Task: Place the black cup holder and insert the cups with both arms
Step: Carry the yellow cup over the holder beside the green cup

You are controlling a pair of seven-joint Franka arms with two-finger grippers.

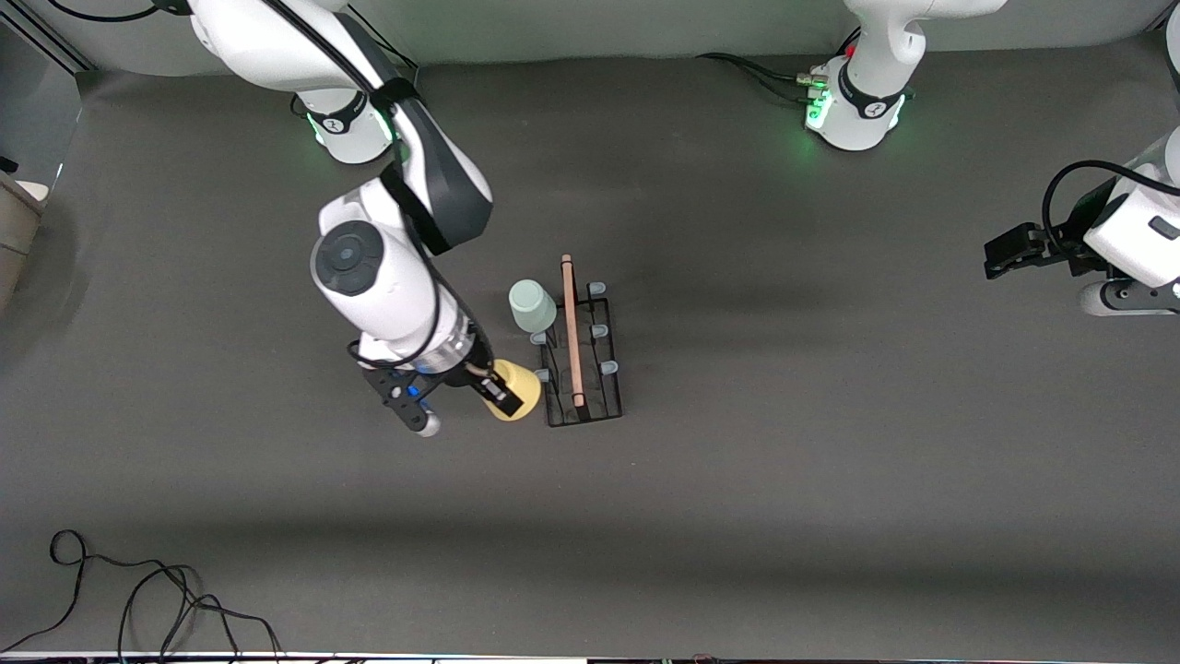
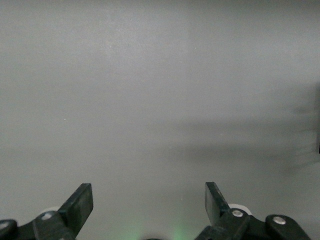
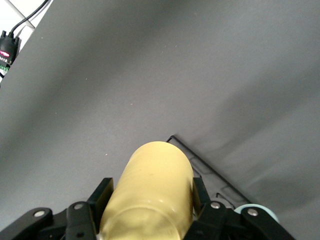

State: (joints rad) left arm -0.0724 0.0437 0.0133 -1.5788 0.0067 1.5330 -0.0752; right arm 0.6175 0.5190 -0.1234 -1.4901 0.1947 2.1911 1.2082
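Observation:
The black cup holder stands mid-table, its wooden rod handle on top. A pale green cup sits on a peg at its end farther from the front camera, on the right arm's side. My right gripper is shut on the yellow cup and holds it tilted beside the holder's nearer pegs. In the right wrist view the yellow cup sits between the fingers, with the holder's corner just past it. My left gripper waits open and empty at the left arm's end of the table. The light blue cup is out of view.
Black cables lie near the table's front edge toward the right arm's end. The two green-lit arm bases stand along the back edge. The left wrist view shows only bare grey surface past the open left gripper.

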